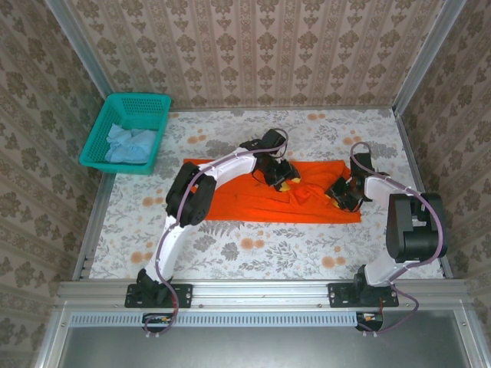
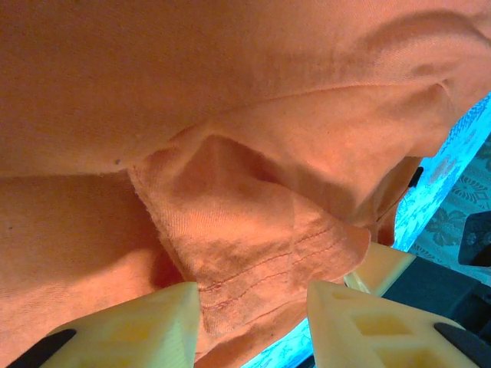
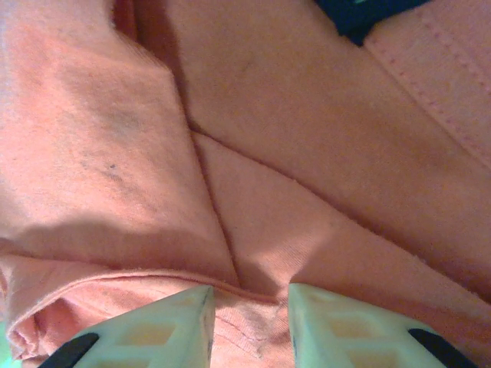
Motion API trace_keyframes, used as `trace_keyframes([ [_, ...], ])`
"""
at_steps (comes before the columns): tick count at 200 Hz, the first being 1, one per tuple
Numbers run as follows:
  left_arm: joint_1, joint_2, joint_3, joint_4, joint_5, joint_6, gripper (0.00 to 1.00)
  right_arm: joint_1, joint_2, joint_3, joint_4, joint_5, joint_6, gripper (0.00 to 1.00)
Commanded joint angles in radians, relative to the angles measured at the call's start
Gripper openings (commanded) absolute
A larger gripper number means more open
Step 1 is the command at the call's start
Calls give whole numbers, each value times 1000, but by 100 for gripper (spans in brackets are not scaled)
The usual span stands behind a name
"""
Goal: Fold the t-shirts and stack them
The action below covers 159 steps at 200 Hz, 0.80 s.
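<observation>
The orange t-shirt (image 1: 230, 195) lies spread across the middle of the table, bunched into wrinkles between my two grippers. My left gripper (image 1: 276, 175) is down on its upper middle. In the left wrist view a hemmed fold of the orange t-shirt (image 2: 261, 245) stands between the left gripper (image 2: 253, 295) fingers, touching one finger, with a gap beside the other. My right gripper (image 1: 341, 192) rests on the shirt's right part. In the right wrist view the right gripper (image 3: 251, 295) is closing on a puckered ridge of orange t-shirt (image 3: 253, 230). The pale blue t-shirt (image 1: 130, 143) lies crumpled in the basket.
A teal mesh basket (image 1: 138, 100) stands at the table's back left corner. Patterned walls close in the back and both sides. The flowered table top (image 1: 253, 249) shows bare in front of the shirt and along the back.
</observation>
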Motion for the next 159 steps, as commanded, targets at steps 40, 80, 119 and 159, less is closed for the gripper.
trace_keyframes([
  [40,0,35,16,1,15,-21,31,9,15,22,7,-22,-14,22],
  [80,3,37,21,5,15,-17,12,19,6,30,-7,-15,-27,17],
  [119,6,37,30,-2,6,-3,0,34,-14,39,-30,2,-52,11],
  [159,11,17,33,-16,-10,29,0,47,-38,38,-50,8,-82,7],
])
